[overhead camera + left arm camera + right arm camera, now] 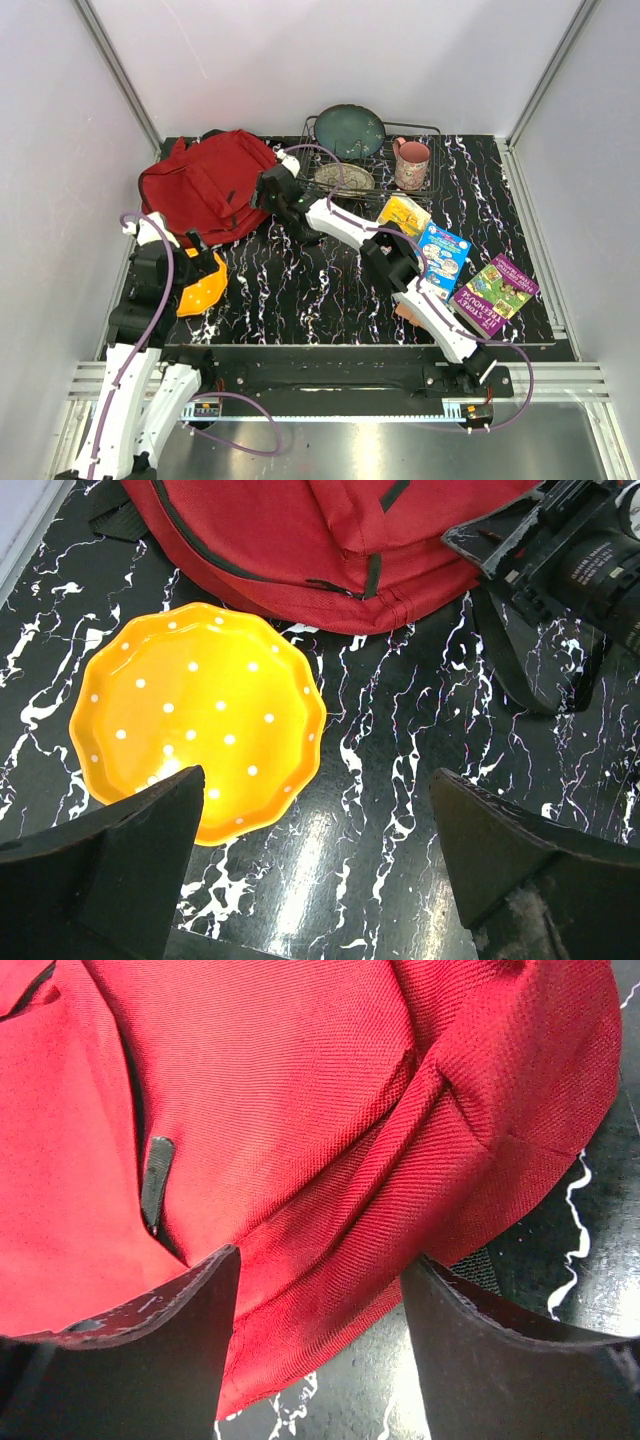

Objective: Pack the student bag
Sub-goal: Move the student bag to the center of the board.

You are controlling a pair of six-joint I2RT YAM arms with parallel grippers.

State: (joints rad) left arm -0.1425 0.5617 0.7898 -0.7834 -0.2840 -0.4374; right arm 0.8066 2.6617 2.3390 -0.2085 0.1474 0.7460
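Observation:
The student bag (205, 185) is a soft red backpack lying at the back left of the table; its lower edge shows in the left wrist view (330, 540). My right gripper (272, 188) reaches over to the bag's right edge. In the right wrist view a thick fold of the red fabric (300, 1110) fills the gap between the fingers, and my right gripper (322, 1260) is closing on that fold. My left gripper (315, 785) hangs open over bare table, next to an orange dotted plate (195, 715), holding nothing.
A wire dish rack (432, 130) at the back holds a dark green plate (350, 130), a patterned plate (343, 178) and a pink mug (411, 163). A yellow book (404, 215), a blue book (443, 250) and a purple book (497, 293) lie on the right. The orange plate (205, 290) sits front left.

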